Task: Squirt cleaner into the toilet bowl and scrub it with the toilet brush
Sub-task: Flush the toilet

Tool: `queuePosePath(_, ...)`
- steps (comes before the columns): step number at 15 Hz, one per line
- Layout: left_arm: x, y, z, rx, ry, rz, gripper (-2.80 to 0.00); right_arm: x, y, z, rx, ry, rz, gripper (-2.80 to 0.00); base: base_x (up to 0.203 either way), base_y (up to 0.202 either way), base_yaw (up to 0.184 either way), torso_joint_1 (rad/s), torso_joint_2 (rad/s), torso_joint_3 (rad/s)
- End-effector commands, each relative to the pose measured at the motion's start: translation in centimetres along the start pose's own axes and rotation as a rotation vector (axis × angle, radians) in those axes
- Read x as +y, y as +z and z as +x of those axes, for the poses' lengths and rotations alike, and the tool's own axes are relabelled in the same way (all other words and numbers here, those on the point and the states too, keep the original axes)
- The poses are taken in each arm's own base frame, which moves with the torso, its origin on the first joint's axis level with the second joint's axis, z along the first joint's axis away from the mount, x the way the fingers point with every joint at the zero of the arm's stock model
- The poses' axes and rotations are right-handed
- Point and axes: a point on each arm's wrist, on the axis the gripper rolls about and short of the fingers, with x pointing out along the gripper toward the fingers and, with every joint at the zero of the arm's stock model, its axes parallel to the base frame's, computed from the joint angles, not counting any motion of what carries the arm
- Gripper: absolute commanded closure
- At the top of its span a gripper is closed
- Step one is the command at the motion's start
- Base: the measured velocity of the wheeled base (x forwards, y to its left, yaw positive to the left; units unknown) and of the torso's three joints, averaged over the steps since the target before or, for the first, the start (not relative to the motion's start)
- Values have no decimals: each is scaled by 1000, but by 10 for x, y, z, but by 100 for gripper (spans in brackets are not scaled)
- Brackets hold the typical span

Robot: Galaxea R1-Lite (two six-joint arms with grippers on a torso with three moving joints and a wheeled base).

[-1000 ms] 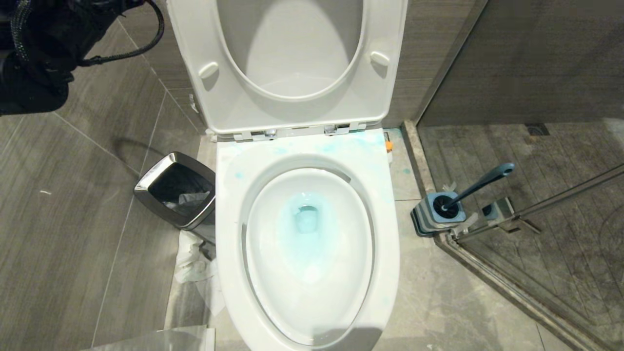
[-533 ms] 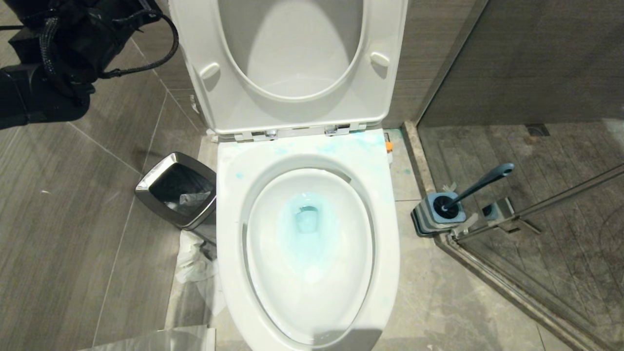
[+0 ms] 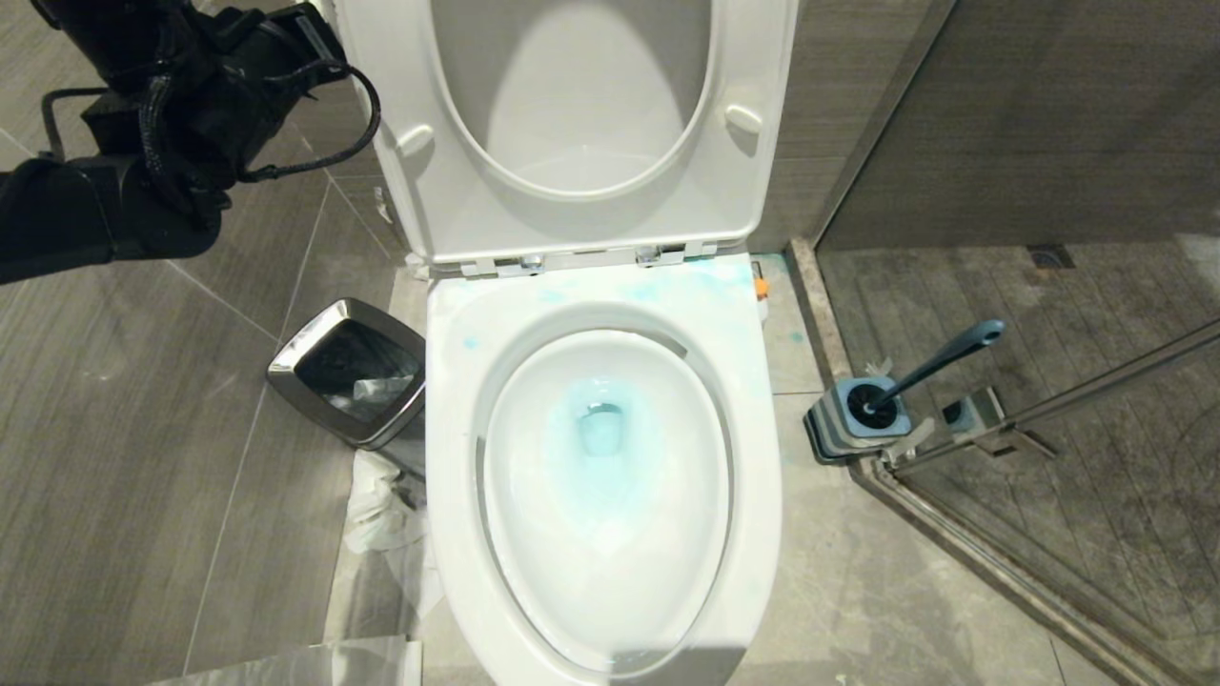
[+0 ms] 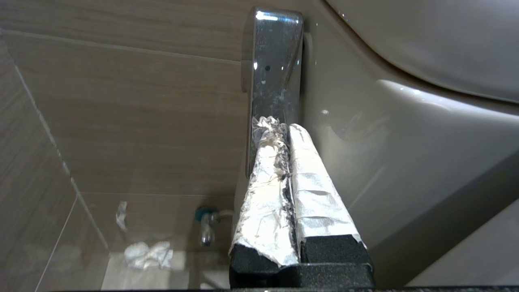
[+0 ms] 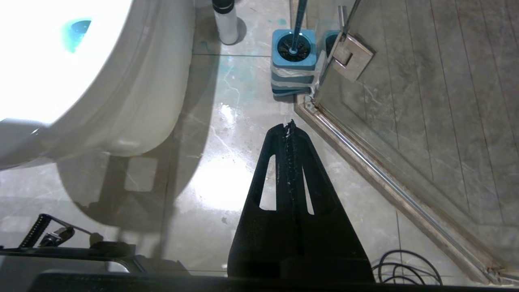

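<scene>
Since a second ago the left arm has swung in from the far left toward the cistern side, and now the left gripper (image 4: pixel 284 127), foil-wrapped fingers pressed together and holding nothing, has its tips at the lower end of the chrome flush lever (image 4: pixel 275 69). That lever hangs upright on the tank's left flank, its long axis running straight away from the jaws, so I judge a flush press is coming, and only this arm is near it. The right gripper (image 5: pixel 288 125) hangs shut and empty over the floor, with the toilet brush (image 3: pixel 939 362) just beyond it, handle leaning right out of its holder (image 3: pixel 851 419). The toilet bowl (image 3: pixel 448 457) sits centre, seat up, turquoise cleaner (image 3: pixel 600 448) pooled in its water. The chrome waste bin (image 3: pixel 334 324) at left holds crumpled paper
</scene>
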Motion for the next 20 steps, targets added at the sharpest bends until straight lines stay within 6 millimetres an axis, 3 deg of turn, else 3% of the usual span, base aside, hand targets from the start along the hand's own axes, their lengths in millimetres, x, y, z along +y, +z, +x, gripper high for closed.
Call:
queuePosePath(1, 1, -9, 2, 15, 2, -3, 0, 0, 0, 0, 2, 2, 0, 0, 0, 0, 0, 0, 0, 0)
queuePosePath(16, -3, 29, -8, -59, 0, 3, 0, 0, 0, 0, 2, 0, 0, 0, 0, 0, 0, 0, 0, 0)
queuePosePath(18, -4, 42, -12, -84, 1, 10, 0, 0, 0, 0, 2, 0, 0, 0, 0, 0, 0, 0, 0, 0)
queuePosePath(20, -8, 67, -22, -132, -4, 11, 0, 0, 0, 0, 2, 0, 0, 0, 0, 0, 0, 0, 0, 0)
